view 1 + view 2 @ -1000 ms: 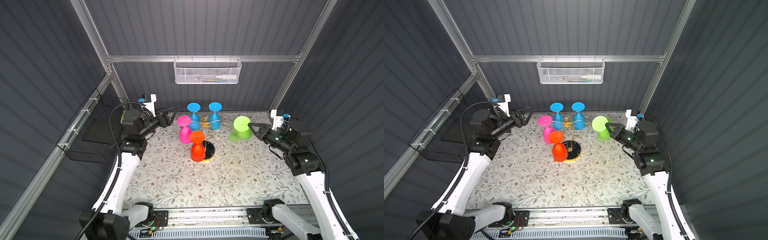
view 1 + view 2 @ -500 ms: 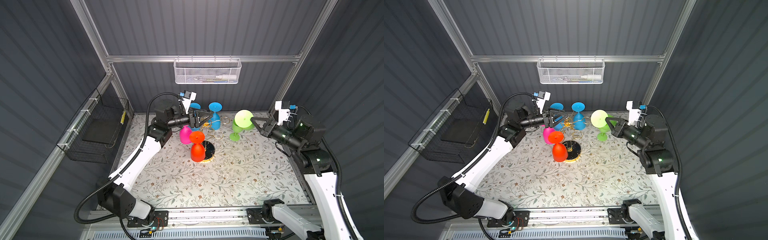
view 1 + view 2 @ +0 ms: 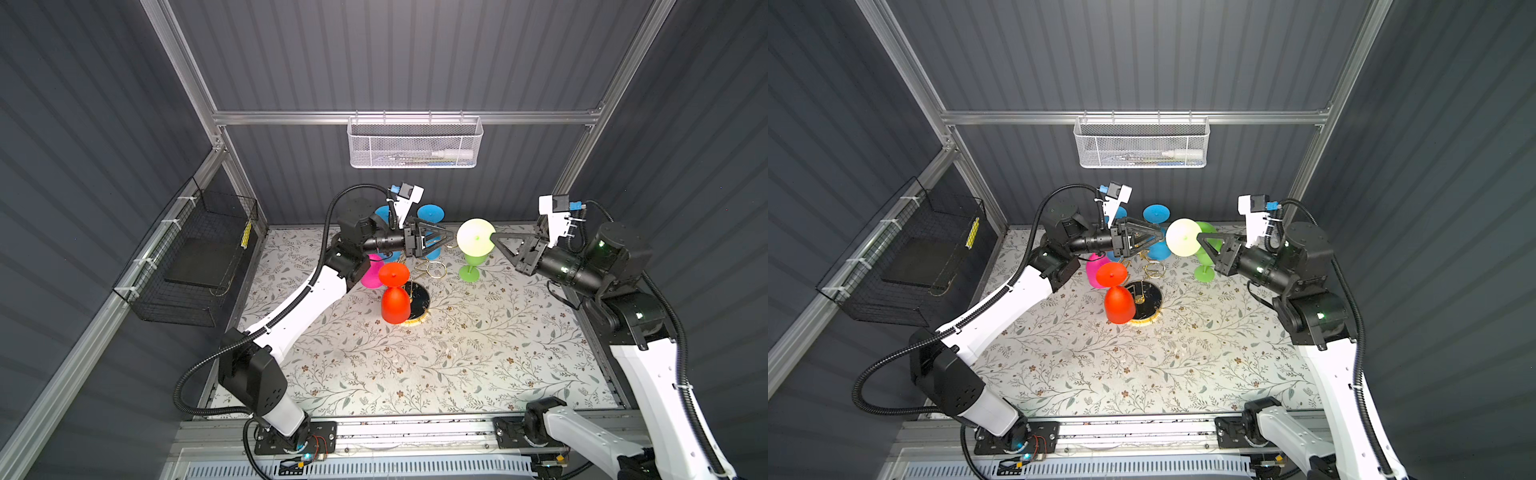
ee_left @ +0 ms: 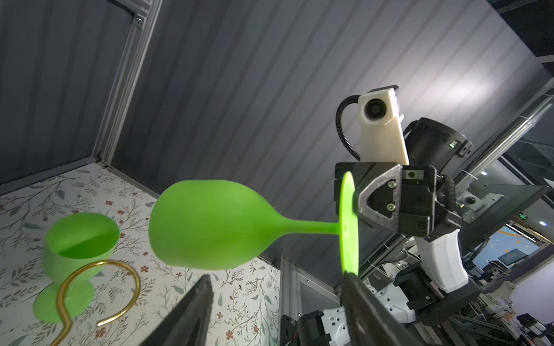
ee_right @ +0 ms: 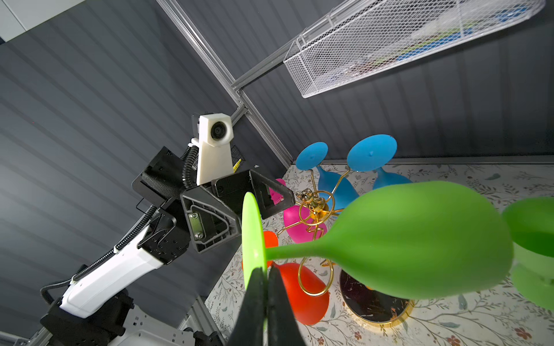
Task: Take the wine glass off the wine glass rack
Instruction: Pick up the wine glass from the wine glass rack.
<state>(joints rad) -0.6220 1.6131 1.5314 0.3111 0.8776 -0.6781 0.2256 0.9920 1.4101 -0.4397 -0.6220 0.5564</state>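
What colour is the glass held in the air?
Lime green plastic wine glass; clearest in right wrist view.

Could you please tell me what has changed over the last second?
The open left gripper swung in from the left side over the gold wire rack toward the lime-green plastic wine glass. The right gripper, shut on its foot rim, raised and tipped it sideways. Unchanged: the red glass, pink glass and two blue glasses on the rack, the second green glass standing on the table.
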